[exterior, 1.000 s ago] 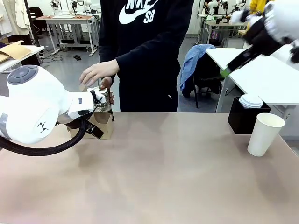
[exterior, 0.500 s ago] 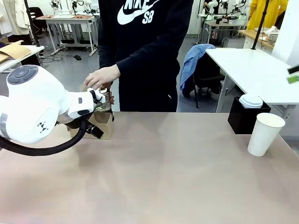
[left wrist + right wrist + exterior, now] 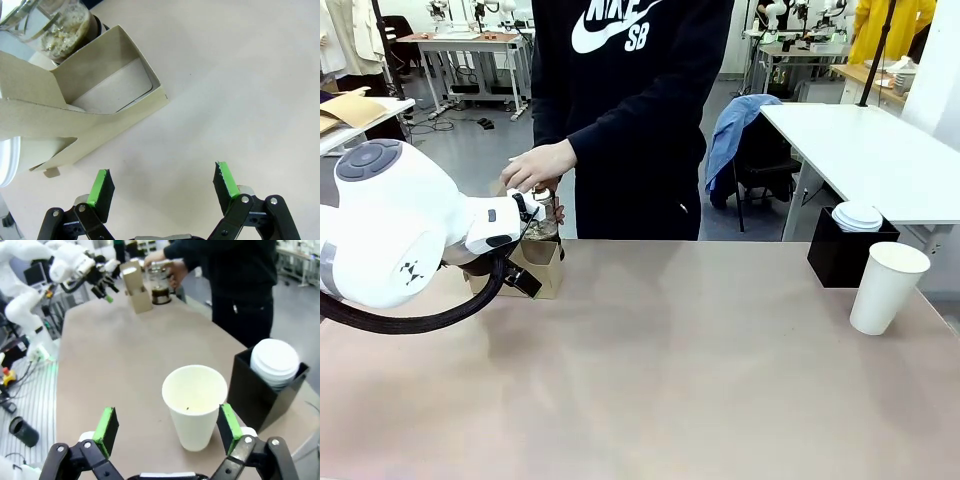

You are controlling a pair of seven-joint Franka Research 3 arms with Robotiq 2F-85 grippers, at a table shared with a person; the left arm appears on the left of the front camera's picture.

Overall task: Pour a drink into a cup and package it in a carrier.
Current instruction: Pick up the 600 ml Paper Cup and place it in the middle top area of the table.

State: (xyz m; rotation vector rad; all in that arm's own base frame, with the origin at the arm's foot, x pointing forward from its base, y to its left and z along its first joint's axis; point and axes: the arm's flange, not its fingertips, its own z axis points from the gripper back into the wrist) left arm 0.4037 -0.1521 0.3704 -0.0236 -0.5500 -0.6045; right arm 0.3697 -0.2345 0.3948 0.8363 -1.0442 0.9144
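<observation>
Near right of table [image 3: 670, 380]: cup [image 3: 888, 288], upright, empty, lidless, beside black box [image 3: 840, 258]. Right gripper [image 3: 167, 426], spread wide and holding nothing, has it straight ahead; nearer arm. Far left: carrier [image 3: 538, 268], left gripper [image 3: 163, 181] spread beside it.

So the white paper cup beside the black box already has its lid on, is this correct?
Not quite. The cup beside the black box has no lid: its top is open, and the right wrist view shows inside it. The white lids lie stacked in the box.
</observation>
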